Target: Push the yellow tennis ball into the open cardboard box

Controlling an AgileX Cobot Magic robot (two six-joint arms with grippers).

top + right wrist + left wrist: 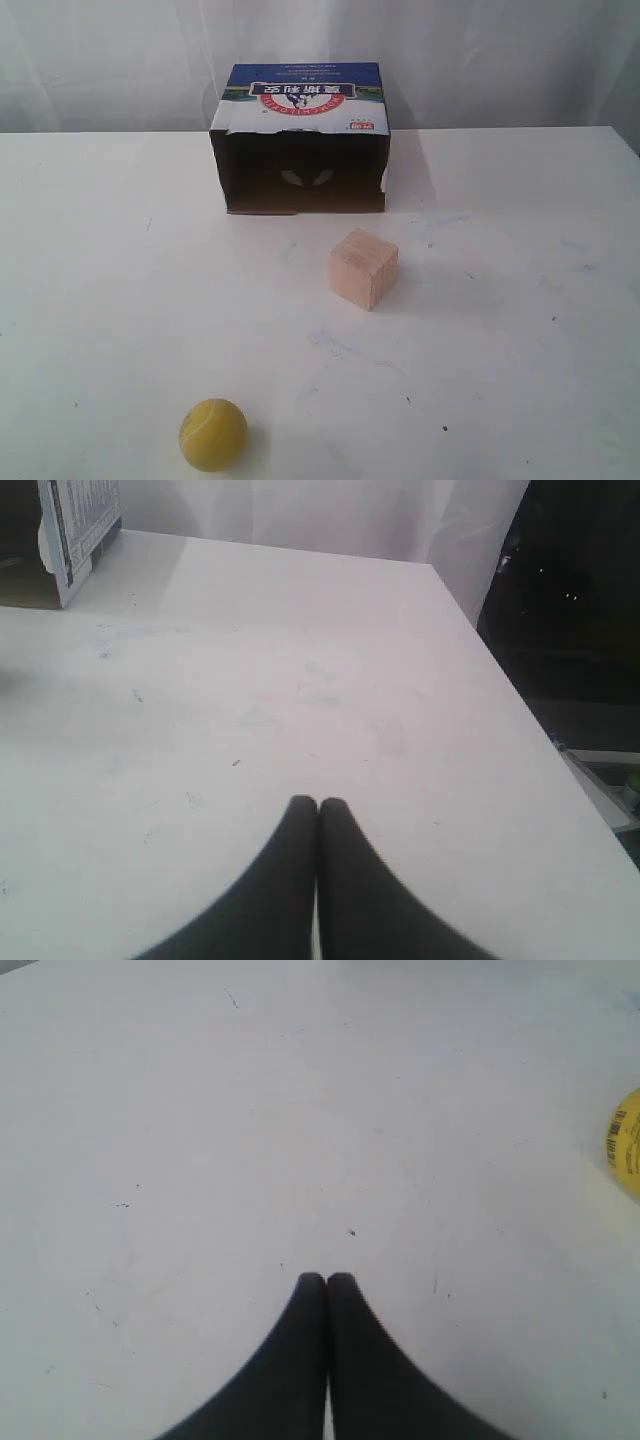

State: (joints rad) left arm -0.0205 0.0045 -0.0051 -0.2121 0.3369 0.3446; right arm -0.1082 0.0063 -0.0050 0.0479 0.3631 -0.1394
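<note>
The yellow tennis ball (213,434) rests on the white table near its front edge, left of centre. Its edge also shows in the left wrist view, ball (625,1144), well off to one side of my left gripper (326,1279), which is shut with nothing in it. The open cardboard box (300,140) lies on its side at the back centre, its dark opening facing the front. A corner of the box (75,530) shows in the right wrist view, far from my right gripper (318,803), which is shut and empty. Neither gripper appears in the exterior view.
A pale wooden cube (363,268) stands between the ball and the box, slightly right of centre. The table's right edge (510,690) drops off to a dark area. A white curtain (480,50) hangs behind the table.
</note>
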